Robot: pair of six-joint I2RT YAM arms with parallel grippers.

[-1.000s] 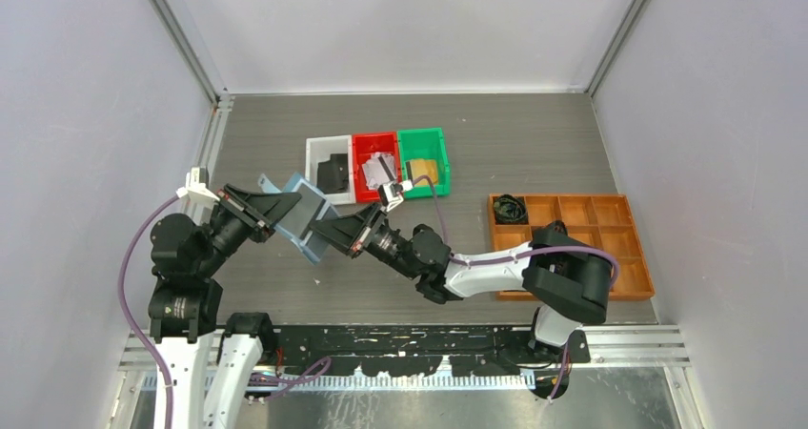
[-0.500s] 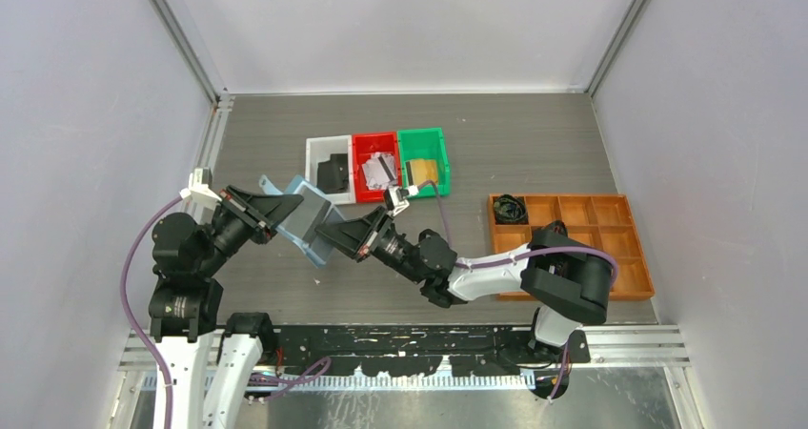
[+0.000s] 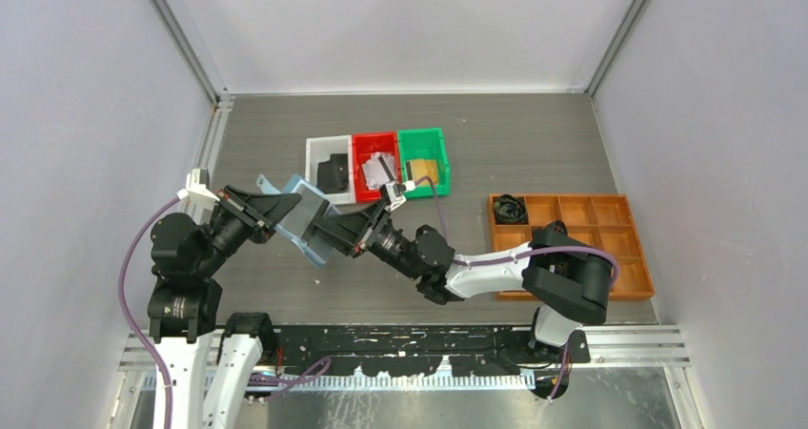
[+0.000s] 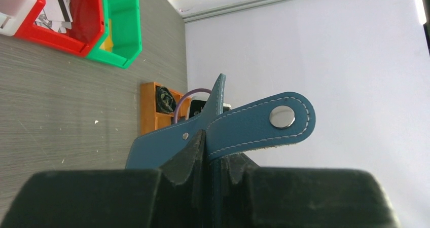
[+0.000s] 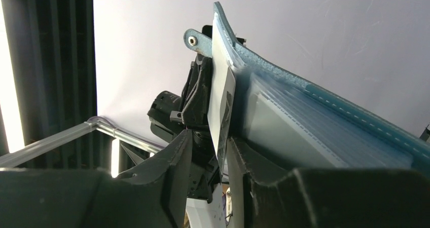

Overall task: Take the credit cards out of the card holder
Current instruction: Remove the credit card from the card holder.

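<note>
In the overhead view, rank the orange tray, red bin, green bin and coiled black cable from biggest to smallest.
1. Orange tray, clearly the largest.
2. Red bin and green bin look about the same size, so they tie.
3. Black cable, the smallest.

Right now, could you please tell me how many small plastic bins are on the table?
3, in a row toward the far side of the table: white bin on the left, red bin in the middle, green bin on the right. None seems hidden.
</note>
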